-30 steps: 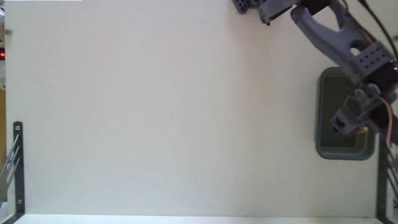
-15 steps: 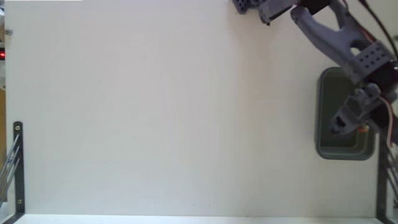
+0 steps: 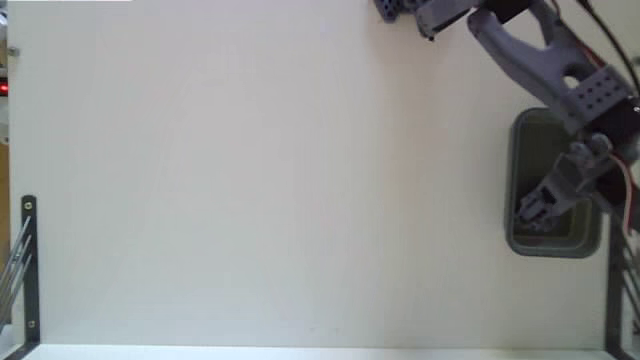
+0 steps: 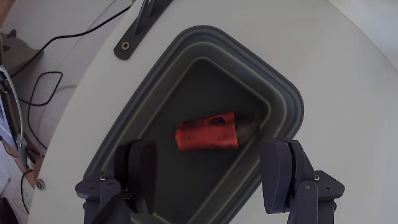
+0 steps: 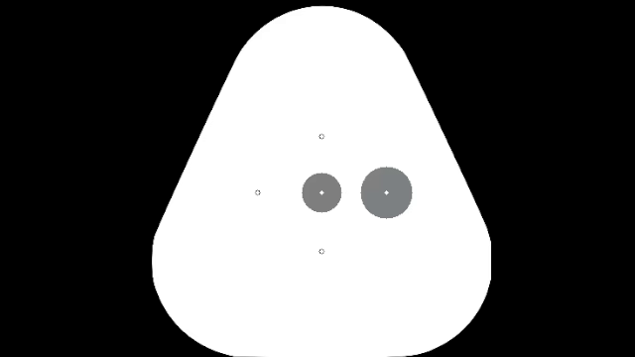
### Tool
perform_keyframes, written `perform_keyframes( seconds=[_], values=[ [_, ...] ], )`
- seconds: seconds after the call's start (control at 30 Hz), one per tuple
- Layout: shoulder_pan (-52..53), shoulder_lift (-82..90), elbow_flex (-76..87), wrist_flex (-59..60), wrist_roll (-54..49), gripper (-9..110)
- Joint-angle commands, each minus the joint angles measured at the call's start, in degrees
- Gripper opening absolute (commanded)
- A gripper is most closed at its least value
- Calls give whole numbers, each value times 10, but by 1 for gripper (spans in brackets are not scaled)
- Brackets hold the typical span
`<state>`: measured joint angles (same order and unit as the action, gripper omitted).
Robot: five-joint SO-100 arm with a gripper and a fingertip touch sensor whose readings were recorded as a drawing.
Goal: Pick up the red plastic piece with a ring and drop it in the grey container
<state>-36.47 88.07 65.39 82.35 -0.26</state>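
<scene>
Our tool (image 4: 211, 168) hangs spread wide with nothing between its fingers (image 4: 142, 169), and in the wrist view both of them frame the grey tub (image 4: 283, 93) from above. The red piece (image 4: 206, 132) lies loose on the tub's dark floor, apart from either finger and near the middle of the tub, so we judge the drop as made. Its long axis runs roughly across the gap between the fingers, a little tilted, with a darker greyish end, which we take for the ring part, pointing toward the tub's corner on the right of the wrist view; we cannot make out the ring clearly. In the fixed view the tool (image 3: 535, 208) sits over the tub (image 3: 513, 180), low enough that its fingertips look to be at or within the rim, and the red piece is hidden there by the arm. What the coming move turns on, as we see it, is that the piece is straight below the tool and inside the tub walls, so the only sound way out is straight up from the tub. The thick rim stands close beside both fingers, and a sideways pull could catch it and drag the tub. Beyond the tub, the white worktop (image 3: 260, 180) offers plenty of open room, while a dark bracket (image 4: 140, 28) is fixed just beside the tub's far edge.
</scene>
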Motion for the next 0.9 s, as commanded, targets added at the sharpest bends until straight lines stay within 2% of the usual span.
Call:
perform_keyframes(
  seconds=[0.0,0.87],
  values=[
    [-9,50,5,-7,3,110],
    [16,83,37,-6,3,110]
  ],
)
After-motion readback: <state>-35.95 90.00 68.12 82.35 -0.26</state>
